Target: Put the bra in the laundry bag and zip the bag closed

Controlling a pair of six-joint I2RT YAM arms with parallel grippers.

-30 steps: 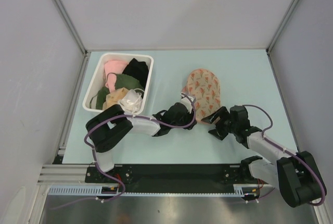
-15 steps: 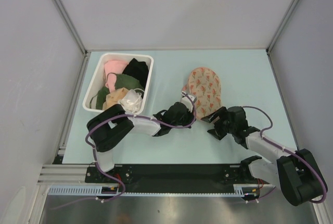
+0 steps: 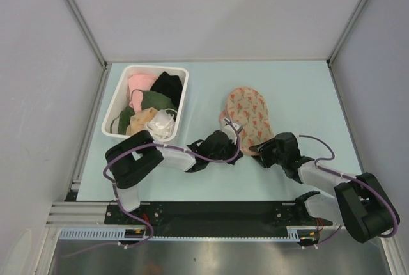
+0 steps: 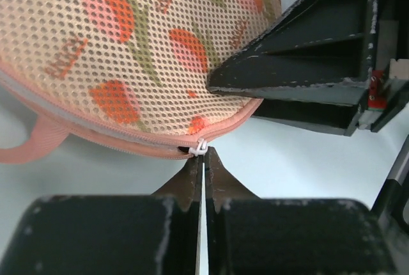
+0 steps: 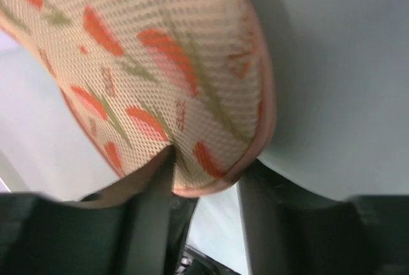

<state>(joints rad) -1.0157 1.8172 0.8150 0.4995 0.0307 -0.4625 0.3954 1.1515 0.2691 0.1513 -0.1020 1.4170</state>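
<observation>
Left gripper (image 3: 230, 138), top view: shut tight at the near-left edge of bag (image 3: 250, 110). Right gripper (image 3: 261, 151): at bag's near end, fingers astride it. Bag folded closed, flat on tabletop (image 3: 300, 96). Bra: nowhere in sight; judged to be inside bag, unconfirmed. Bin (image 3: 184, 99) of garments well left of bag, no hindrance.

Left wrist view: jaws pressed together on white zip pull (image 4: 200, 147) at bag's rim. Step in hand, by that: zipping; how much of rim already zipped, impossible to tell. Next move: pull drawn along rim, following its curve, bag pinned by the other arm. Right gripper just right of pull, close over rim, a likely block that way. Pink loop (image 4: 25, 150) left of pull, apart from it.

Right wrist view: bag's end between half-closed fingers (image 5: 153, 217), still closing; not yet gripped. Firm hold needed, otherwise risk of bag sliding with pull.
</observation>
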